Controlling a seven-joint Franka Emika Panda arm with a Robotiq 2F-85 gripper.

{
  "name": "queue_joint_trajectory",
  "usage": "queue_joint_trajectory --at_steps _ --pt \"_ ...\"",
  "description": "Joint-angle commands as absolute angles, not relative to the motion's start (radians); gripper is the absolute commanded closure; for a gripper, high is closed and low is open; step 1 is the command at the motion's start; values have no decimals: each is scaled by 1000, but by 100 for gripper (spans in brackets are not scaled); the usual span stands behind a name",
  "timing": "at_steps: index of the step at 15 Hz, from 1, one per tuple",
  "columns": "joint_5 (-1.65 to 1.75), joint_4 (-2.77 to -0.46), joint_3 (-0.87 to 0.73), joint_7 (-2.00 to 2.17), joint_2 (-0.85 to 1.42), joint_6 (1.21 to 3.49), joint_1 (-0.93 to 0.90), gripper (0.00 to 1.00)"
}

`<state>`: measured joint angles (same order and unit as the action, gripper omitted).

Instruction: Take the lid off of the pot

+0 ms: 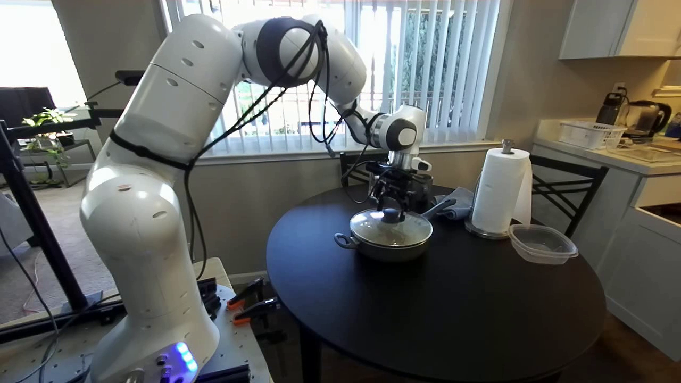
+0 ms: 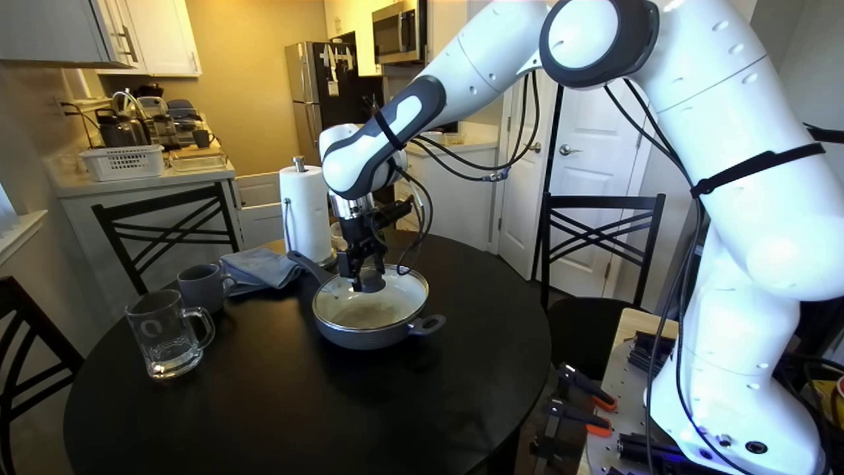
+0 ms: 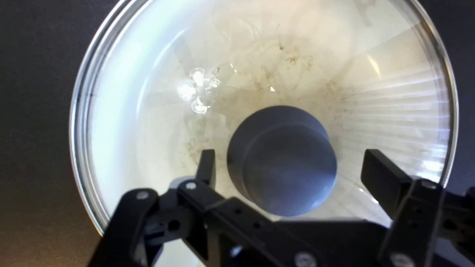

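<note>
The pot [image 1: 391, 254] is low and round with a grey outside, a long handle and a short loop handle. It stands on the dark round table, and also shows in an exterior view [image 2: 364, 338]. The clear-glass lid [image 1: 372, 226] with a metal rim lies on it; it fills most of the wrist view [image 3: 156, 122]. Its dark round knob [image 3: 285, 163] stands in the middle. My gripper [image 1: 393, 213] is open, low over the lid. In the wrist view its fingers are on either side of the knob, with a gap on both sides.
A paper-towel roll [image 1: 500, 191] and a clear plastic container [image 1: 542, 244] stand beyond the pot. A glass mug [image 2: 165, 336], a grey mug [image 2: 201, 288] and a folded blue-grey cloth [image 2: 260, 269] are on the table [image 2: 277, 409]. The pot's long handle [image 2: 310, 267] points toward the cloth.
</note>
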<state>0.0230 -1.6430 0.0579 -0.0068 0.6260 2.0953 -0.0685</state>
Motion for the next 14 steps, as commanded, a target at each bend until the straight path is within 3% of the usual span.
queue_joint_trajectory --at_steps 1,6,9,10,12,14 --pt "2 -1650 56 15 627 2120 -68 27" --pt "8 -1655 45 31 612 2123 -69 59" --pt "7 -1654 46 43 607 2123 -71 63" --pt "6 -1654 47 44 607 2122 -71 17" --pt "6 -1656 47 43 609 2123 -71 14" --pt "5 -1656 47 44 610 2123 -71 2"
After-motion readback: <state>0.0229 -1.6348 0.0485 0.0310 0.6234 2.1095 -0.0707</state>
